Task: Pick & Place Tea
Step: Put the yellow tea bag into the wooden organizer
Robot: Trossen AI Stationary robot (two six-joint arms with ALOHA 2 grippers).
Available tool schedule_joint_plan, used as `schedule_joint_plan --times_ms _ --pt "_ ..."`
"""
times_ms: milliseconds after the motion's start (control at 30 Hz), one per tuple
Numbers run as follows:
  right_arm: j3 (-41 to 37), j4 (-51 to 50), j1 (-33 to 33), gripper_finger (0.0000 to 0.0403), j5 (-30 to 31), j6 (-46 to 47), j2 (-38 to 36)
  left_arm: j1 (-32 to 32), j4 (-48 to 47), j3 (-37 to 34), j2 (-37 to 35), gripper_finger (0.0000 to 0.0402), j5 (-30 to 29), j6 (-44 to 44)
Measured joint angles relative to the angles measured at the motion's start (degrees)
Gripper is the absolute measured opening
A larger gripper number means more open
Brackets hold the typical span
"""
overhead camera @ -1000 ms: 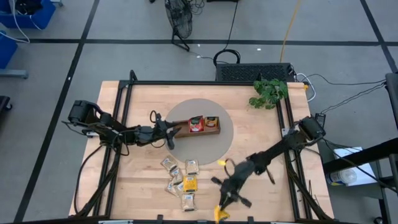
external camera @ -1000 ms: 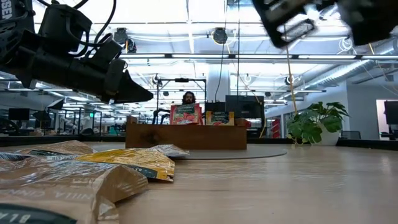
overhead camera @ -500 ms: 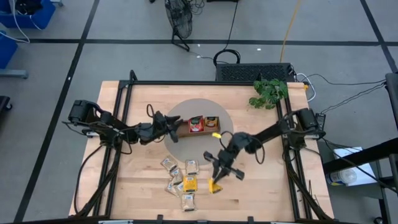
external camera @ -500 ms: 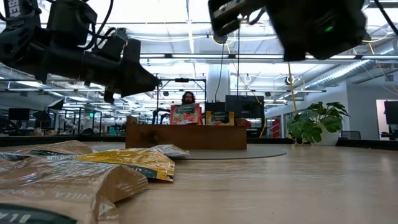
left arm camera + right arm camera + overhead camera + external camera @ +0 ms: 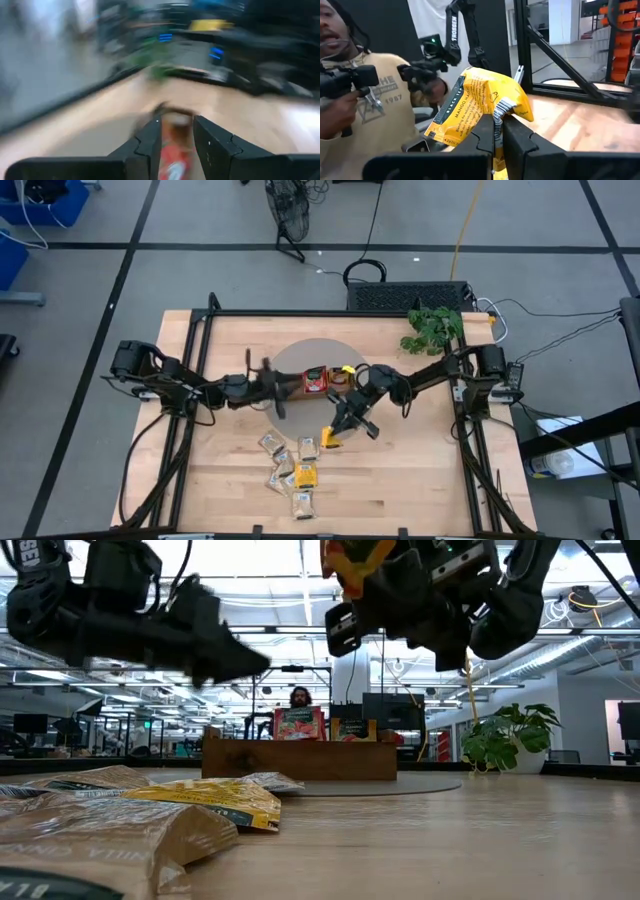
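Observation:
My right gripper point(image 5: 338, 428) hangs over the grey round mat, just near-side of the brown tray point(image 5: 330, 392), and is shut on a yellow tea sachet point(image 5: 331, 438). A red sachet point(image 5: 316, 380) and a yellow one point(image 5: 341, 376) stand upright in the tray. Several more sachets point(image 5: 292, 465) lie flat in a loose pile near the table's near edge. My left gripper point(image 5: 272, 380) hovers at the tray's left end with its fingers apart. In the blurred left wrist view a red shape point(image 5: 172, 150) shows in the gap; whether it is touched I cannot tell. My right gripper pinches the yellow sachet between its two fingers point(image 5: 485, 135) at one crumpled edge point(image 5: 496, 116). The sachet juts out beyond the fingertips, toward the table's near-left. It is lifted clear of the table, high in the low view point(image 5: 355, 555).
A potted plant point(image 5: 432, 328) stands at the far right corner. The grey mat point(image 5: 300, 420) lies under the tray. The black frame rails point(image 5: 200, 360) run along both table sides. A person in a beige shirt point(image 5: 380, 100) stands at the table's near side.
My right gripper has carried the yellow sachet from the table's near edge up and toward the far side, ending beside the tray; it has stayed shut. My left gripper has risen a little and edged toward the tray's left end.

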Motion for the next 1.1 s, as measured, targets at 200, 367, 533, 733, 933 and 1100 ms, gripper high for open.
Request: schedule_joint_plan --times_ms 200,367,533,733,933,1100 --pt "0.0 -2.33 -3.44 0.0008 -1.06 -0.43 0.0 -6.17 -7.81 10.31 0.0 0.0118 12.24 34.4" --pt "0.0 -4.55 -5.08 0.0008 -1.14 -0.44 0.0 -11.86 -32.87 22.67 0.02 0.0149 -2.12 49.86" --pt "0.0 -5.44 -5.3 0.0008 -1.18 -0.83 0.0 -15.0 -48.48 30.23 0.04 0.0174 -8.77 54.12" --pt "0.02 -5.77 -5.13 0.0008 -2.72 -0.7 -0.04 -19.17 -49.42 31.05 0.02 0.016 -10.58 60.9" --pt "0.02 -5.68 -5.14 0.0008 -2.59 -0.47 -0.04 -20.66 -48.84 31.05 0.02 0.014 -8.98 61.38" --pt "0.02 -5.6 -4.93 0.0009 -2.32 -0.43 -0.04 -19.64 -45.2 31.05 0.02 0.0132 -2.67 61.38"
